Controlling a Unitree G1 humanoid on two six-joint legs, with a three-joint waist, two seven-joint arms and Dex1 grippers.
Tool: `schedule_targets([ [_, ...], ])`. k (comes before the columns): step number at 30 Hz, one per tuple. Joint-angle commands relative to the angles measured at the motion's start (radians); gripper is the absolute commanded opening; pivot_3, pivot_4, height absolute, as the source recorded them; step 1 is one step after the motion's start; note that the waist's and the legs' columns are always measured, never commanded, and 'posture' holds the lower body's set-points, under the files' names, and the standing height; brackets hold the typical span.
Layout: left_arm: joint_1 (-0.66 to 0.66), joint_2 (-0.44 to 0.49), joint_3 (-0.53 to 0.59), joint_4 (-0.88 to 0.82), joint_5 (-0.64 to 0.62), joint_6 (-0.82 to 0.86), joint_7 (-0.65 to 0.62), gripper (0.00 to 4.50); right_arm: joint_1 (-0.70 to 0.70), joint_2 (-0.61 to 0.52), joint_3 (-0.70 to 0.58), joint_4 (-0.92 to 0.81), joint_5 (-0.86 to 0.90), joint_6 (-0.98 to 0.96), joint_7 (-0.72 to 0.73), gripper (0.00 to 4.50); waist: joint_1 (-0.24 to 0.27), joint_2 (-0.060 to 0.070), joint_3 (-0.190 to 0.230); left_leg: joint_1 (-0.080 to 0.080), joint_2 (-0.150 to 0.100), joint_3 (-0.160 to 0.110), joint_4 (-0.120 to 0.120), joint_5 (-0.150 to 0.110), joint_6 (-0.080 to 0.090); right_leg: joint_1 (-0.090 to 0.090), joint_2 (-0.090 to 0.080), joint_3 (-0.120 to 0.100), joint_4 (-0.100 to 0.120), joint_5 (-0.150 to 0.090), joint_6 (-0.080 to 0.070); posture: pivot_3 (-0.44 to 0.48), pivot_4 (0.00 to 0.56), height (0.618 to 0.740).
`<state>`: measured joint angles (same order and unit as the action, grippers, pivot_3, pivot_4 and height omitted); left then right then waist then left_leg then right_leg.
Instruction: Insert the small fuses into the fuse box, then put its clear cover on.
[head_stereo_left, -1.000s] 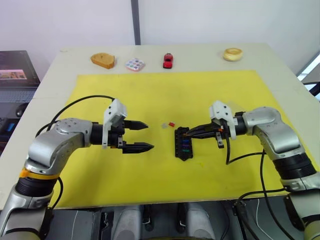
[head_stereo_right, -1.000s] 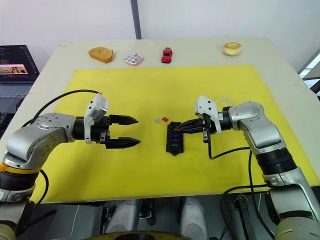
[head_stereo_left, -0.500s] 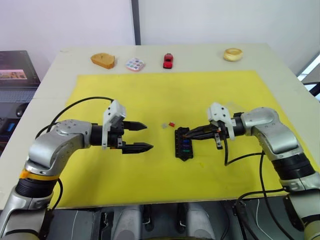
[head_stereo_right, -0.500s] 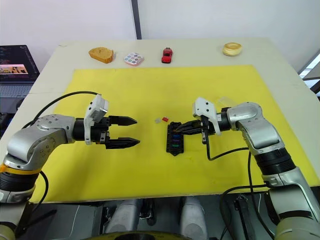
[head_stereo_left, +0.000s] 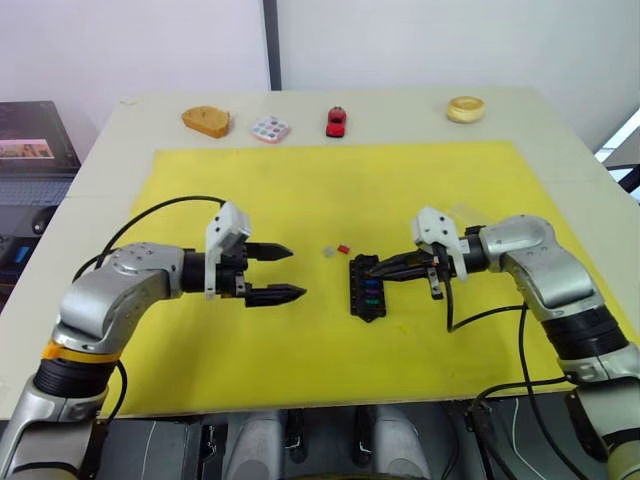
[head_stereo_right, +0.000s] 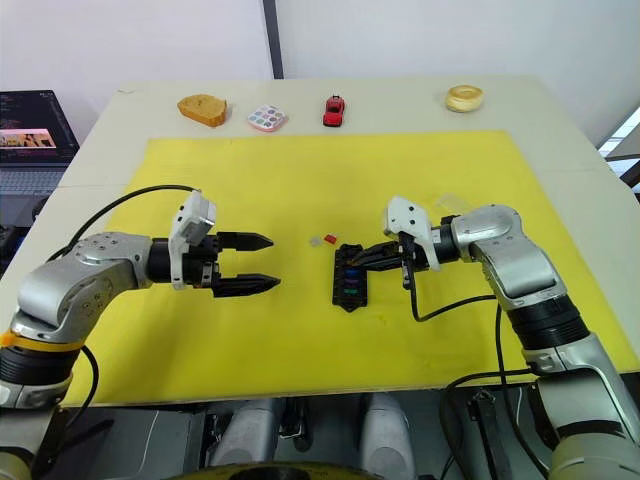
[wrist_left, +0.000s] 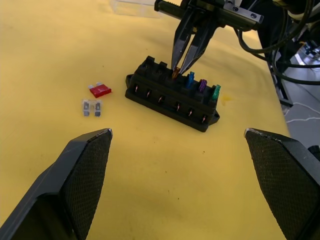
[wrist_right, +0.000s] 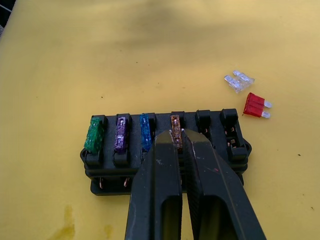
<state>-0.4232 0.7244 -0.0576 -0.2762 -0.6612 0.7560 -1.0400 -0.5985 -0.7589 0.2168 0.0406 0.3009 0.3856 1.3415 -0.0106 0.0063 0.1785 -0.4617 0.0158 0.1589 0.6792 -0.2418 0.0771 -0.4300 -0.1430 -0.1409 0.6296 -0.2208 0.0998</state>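
The fuse box (wrist_right: 165, 150) sits on the yellow mat, and our right hand (wrist_right: 177, 137) has its two fingers pinched on the tan-yellow fuse (wrist_right: 175, 132), which stands in the fourth slot of the box's row. Beside it in that row the teal-blue fuse (wrist_right: 145, 131), the purple fuse (wrist_right: 120, 137) and the green fuse (wrist_right: 93, 135) are already seated, while the two slots on its other side are empty.

We judge the main risk to be right at the fingertips. If we let go before the tan-yellow fuse is pressed fully home, it may stay proud or tip over; if we pull away while the fingers are clamped, it could lift out again. Pushing at a slant could also slide the light box across the mat, since nothing braces it. We cannot quite tell how deep the blades sit, as the fingers cover the lower part of the fuse.

Just beyond the box's empty end lie the red fuse (wrist_right: 256, 105) and the grey fuse (wrist_right: 238, 81), close together on the mat and flat, so a careless sweep could scatter them. Our left hand (head_stereo_left: 279, 272) hovers well off to the box's other side with its fingers spread wide, holding nothing. The clear cover (wrist_left: 132, 7) waits on the mat beyond the box, near the right arm.
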Motion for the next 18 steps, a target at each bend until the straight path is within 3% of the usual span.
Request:
schedule_targets([
  [1, 0.004, -0.001, 0.029, -0.013, -0.004, -0.018, 0.003, 4.50, -0.013, 0.005, -0.019, -0.007, 0.010, 0.005, 0.003, 0.99, 0.000, 0.000, 0.000, 0.000, 0.000, 0.000, 0.000, 0.000, 0.000, 0.000, 0.000, 0.000, 0.000, 0.000, 0.000, 0.000, 0.150, 0.740],
  [3, 0.005, -0.003, 0.030, -0.014, -0.005, -0.016, 0.006, 4.50, -0.016, 0.007, -0.028, -0.007, 0.017, 0.007, 0.001, 1.84, 0.000, 0.000, 0.000, 0.000, 0.000, 0.000, 0.000, 0.000, 0.000, 0.000, 0.000, 0.000, 0.000, 0.000, 0.000, 0.000, 0.150, 0.740],
  [18, 0.001, -0.005, 0.033, -0.001, -0.005, -0.013, 0.011, 4.50, -0.082, -0.002, -0.077, -0.001, 0.077, 0.096, 0.009, 1.84, 0.000, 0.000, 0.000, 0.000, 0.000, 0.000, 0.001, 0.000, 0.000, 0.000, 0.000, 0.000, 0.000, 0.000, 0.000, 0.000, 0.150, 0.740],
])
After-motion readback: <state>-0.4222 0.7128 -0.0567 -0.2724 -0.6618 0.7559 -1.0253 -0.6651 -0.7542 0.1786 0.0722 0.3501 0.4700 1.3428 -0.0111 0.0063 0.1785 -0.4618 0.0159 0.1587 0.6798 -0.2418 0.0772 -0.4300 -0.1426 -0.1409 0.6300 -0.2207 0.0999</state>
